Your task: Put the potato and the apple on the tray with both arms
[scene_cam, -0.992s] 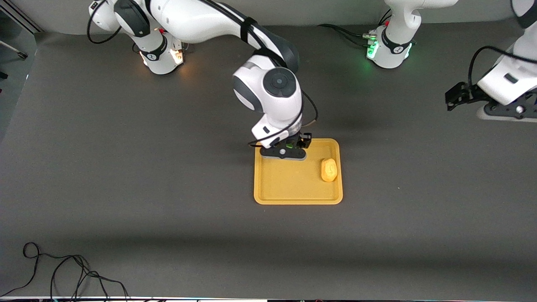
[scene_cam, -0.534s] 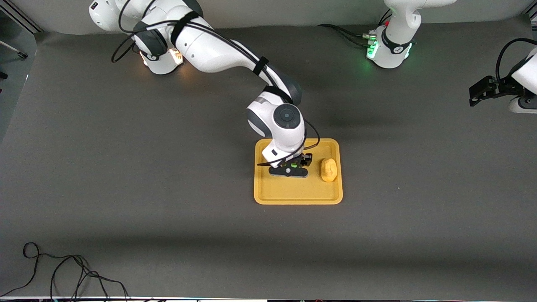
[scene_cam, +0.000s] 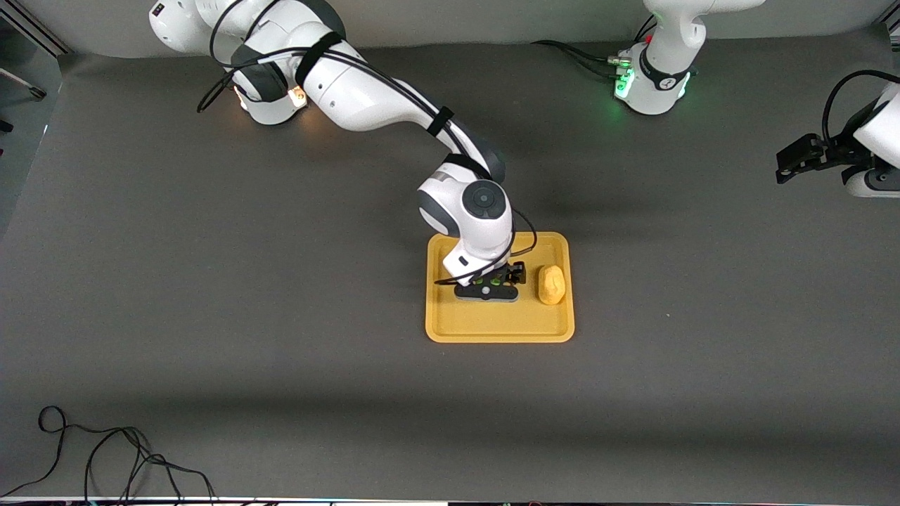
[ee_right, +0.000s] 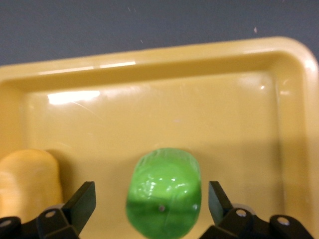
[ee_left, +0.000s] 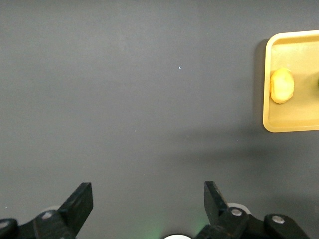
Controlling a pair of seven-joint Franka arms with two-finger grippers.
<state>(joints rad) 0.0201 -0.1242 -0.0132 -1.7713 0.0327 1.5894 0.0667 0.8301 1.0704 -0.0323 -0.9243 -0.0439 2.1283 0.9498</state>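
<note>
right gripper (ee_right: 148, 209): wide open around apple (ee_right: 163, 191), potato (scene_cam: 551, 284) beside, on mid-table tray (scene_cam: 499, 327) | left gripper (ee_left: 148, 209): open, empty, over bare table

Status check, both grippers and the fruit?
Right gripper open, low over tray, straddling apple. Potato on tray. Left gripper open, waiting aside.

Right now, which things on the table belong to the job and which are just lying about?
Part of the job:
tray
potato, on the tray
apple, on the tray between the open fingers of the right gripper
left gripper, open, waiting over bare table toward the left arm's end

Just lying about:
black cable on the table, nearer the front camera than the tray
</note>
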